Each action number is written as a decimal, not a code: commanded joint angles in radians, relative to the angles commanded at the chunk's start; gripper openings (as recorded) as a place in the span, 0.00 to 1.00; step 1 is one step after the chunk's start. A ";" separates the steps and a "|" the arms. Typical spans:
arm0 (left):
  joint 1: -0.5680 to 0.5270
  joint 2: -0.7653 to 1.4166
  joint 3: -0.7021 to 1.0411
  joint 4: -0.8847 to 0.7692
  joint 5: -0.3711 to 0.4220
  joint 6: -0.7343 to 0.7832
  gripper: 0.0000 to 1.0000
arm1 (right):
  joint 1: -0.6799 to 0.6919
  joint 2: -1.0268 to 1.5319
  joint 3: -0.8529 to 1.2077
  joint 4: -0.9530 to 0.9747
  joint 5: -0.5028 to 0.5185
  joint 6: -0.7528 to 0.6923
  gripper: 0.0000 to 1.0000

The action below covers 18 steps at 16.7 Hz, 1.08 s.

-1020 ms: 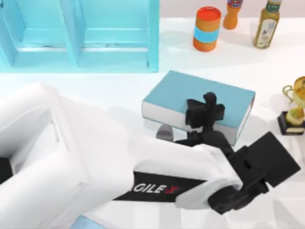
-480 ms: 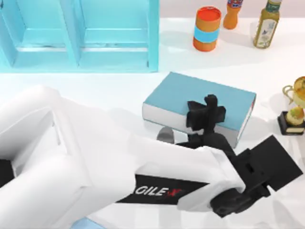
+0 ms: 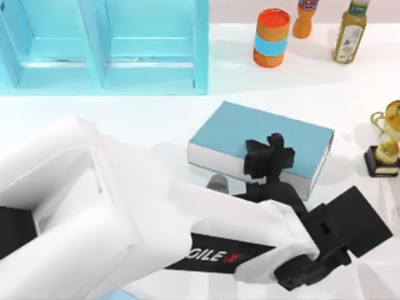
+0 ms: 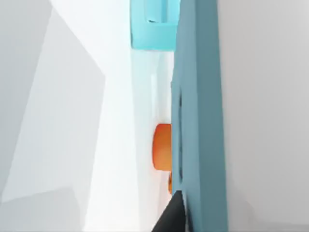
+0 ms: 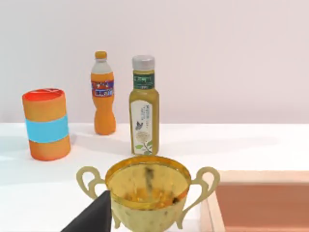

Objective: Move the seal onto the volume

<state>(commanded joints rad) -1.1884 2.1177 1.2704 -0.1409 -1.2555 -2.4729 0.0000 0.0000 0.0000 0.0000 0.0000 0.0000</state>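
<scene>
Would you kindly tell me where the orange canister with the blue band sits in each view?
Top view: orange canister at the far edge, beyond the book in the left gripper.
Left wrist view: orange patch beside the book's cover.
Right wrist view: beyond the trophy, beside the orange bottle.
Shared landmark: the orange bottle, top and right wrist views.

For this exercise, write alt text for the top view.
The left gripper grips the teal book mid-table. A light-blue shelf stands behind, with an orange can, two bottles and a gold trophy to the right.
</scene>
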 joint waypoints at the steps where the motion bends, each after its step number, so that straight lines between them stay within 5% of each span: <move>1: 0.000 0.010 -0.005 0.021 0.001 -0.001 0.00 | 0.000 0.000 0.000 0.000 0.000 0.000 1.00; 6: 0.000 0.031 -0.019 0.051 0.001 0.002 0.00 | 0.000 0.000 0.000 0.000 0.000 0.000 1.00; 18: 0.000 0.031 -0.019 0.051 0.001 0.002 0.90 | 0.000 0.000 0.000 0.000 0.000 0.000 1.00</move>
<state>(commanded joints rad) -1.1887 2.1485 1.2518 -0.0895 -1.2544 -2.4713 0.0000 0.0000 0.0000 0.0000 0.0000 0.0000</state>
